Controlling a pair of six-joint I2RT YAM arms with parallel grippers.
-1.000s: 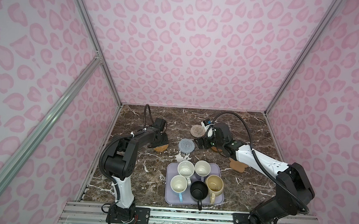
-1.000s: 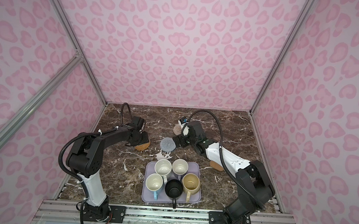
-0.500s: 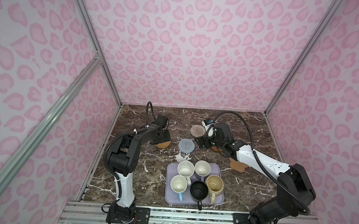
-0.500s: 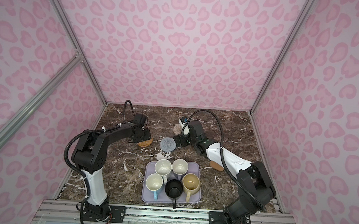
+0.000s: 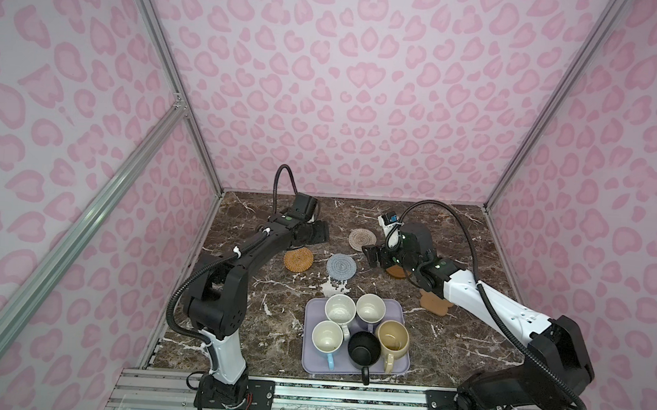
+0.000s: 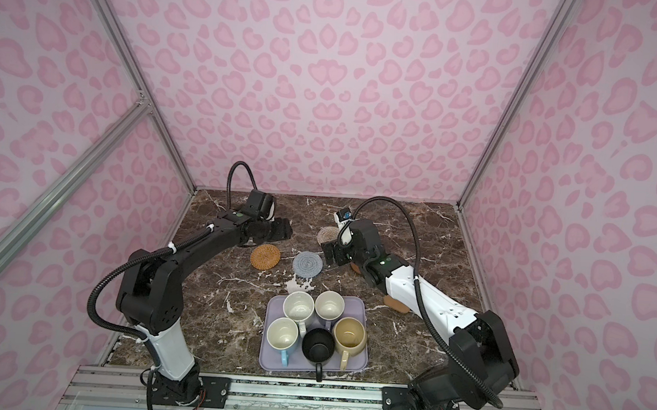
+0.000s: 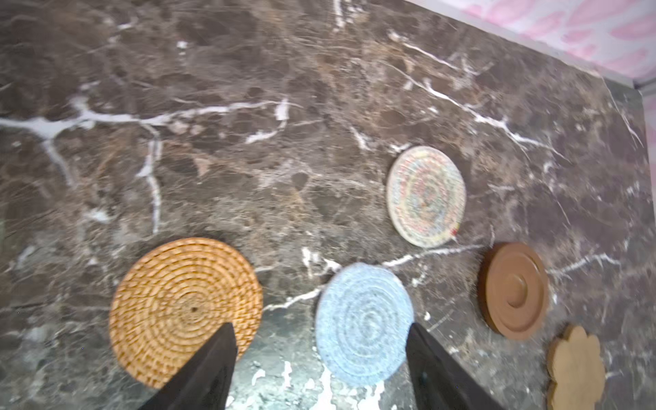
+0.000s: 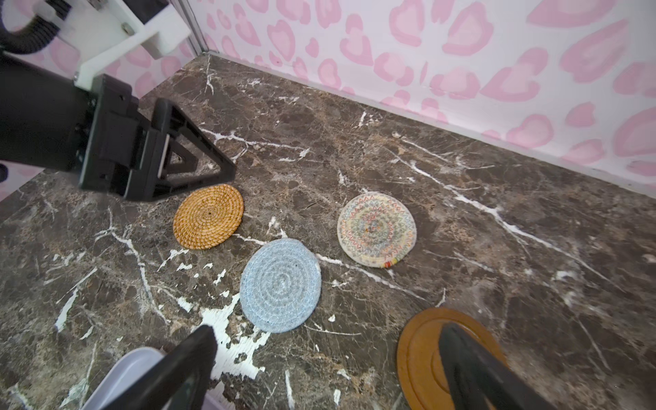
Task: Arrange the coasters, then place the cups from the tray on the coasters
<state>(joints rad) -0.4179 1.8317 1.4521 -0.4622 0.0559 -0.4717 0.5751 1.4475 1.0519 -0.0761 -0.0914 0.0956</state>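
Note:
Five coasters lie on the marble: orange woven (image 5: 298, 259) (image 7: 184, 305), grey-blue knit (image 5: 341, 266) (image 8: 280, 284), cream woven (image 5: 362, 239) (image 8: 376, 229), brown wooden dish (image 7: 513, 289) (image 8: 422, 355), and tan paw (image 5: 435, 302) (image 7: 575, 367). My left gripper (image 5: 319, 233) (image 7: 321, 330) hangs open and empty just behind the orange one. My right gripper (image 5: 374, 256) (image 8: 328, 332) is open over bare marble between the grey-blue coaster and the wooden dish. The lavender tray (image 5: 398, 371) holds the white (image 5: 340, 309), lavender (image 5: 370, 308), light blue (image 5: 327, 335), black (image 5: 364, 349) and beige (image 5: 393, 336) cups.
Pink patterned walls close in the back and both sides. My right forearm (image 5: 470, 299) passes over part of the paw coaster. Bare marble (image 5: 264, 308) lies left of the tray, and more (image 5: 456, 341) to its right.
My left gripper opened, let go of the orange coaster and drew back and up from it. The coaster now lies flat, a little farther back. The right arm barely moved.

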